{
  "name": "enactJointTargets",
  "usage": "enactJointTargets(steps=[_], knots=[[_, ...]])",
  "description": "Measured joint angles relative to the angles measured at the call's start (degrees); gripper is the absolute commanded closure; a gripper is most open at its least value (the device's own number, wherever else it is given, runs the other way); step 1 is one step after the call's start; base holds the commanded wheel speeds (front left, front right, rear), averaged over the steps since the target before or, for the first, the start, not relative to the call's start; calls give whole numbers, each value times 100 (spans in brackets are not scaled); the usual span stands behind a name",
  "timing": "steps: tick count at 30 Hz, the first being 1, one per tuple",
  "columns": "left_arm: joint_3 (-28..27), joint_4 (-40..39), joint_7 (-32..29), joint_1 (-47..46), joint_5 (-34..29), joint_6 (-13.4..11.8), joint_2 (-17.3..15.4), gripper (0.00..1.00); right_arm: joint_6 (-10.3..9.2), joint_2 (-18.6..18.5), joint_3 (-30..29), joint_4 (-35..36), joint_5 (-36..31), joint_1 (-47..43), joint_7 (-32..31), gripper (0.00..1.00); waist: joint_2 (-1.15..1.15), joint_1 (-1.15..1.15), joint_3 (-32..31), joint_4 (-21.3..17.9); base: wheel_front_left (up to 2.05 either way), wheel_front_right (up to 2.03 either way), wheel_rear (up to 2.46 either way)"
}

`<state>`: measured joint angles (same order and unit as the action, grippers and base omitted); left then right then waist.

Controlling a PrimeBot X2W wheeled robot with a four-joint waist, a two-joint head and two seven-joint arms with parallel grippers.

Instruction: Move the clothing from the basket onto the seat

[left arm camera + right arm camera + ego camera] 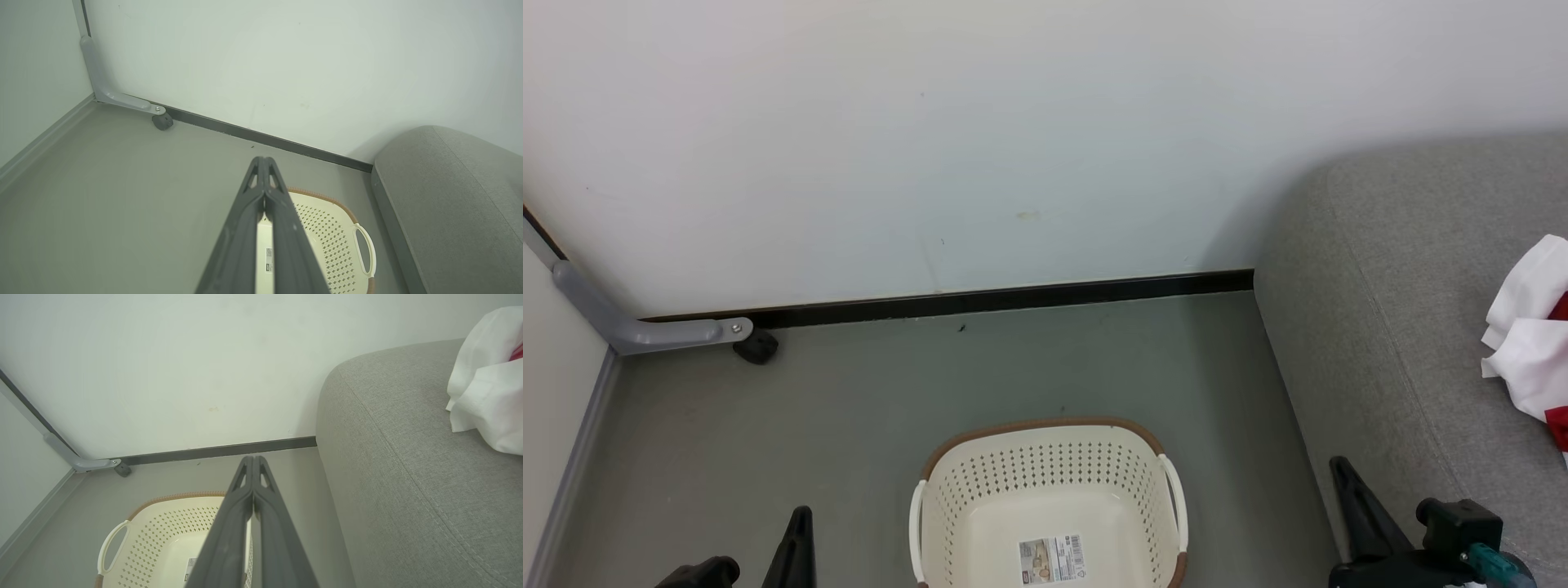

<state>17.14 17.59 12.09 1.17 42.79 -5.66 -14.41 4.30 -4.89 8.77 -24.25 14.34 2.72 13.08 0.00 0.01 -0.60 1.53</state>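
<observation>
The cream basket (1045, 469) stands on the floor low in the head view, holding nothing but a paper label (1052, 559) on its base. To the right lies the grey seat (1388, 327), with the clothing (1531, 327), white with a bit of red, on it at the frame's edge. My left gripper (802, 514) hangs shut and empty left of the basket. My right gripper (1338, 465) is shut and empty between basket and seat. Along the left wrist, the fingers (264, 160) meet above the basket (327, 228). The right wrist view has its fingers (253, 458) closed, with basket (163, 531), seat (408, 457) and clothing (486, 384).
A white wall with a black baseboard (1013, 298) runs behind the basket. At the far left corner a grey metal bracket (670, 331) ends at a small black caster (757, 349). Grey floor (849, 408) surrounds the basket.
</observation>
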Motion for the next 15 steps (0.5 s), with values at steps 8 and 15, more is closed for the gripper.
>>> enactJointTargets(steps=[8, 15], knots=[[-202, -1, -178, -8, 408, 115, 94, 100, 8, 20, -148, 5, 778, 18, -200, 100, 1, 0, 5, -14, 0, 0, 0], [-372, -1, -305, -15, 770, 178, 189, 100, 25, 36, -276, 46, 1352, 29, -354, 100, 1, 0, 9, -27, 0, 0, 0]])
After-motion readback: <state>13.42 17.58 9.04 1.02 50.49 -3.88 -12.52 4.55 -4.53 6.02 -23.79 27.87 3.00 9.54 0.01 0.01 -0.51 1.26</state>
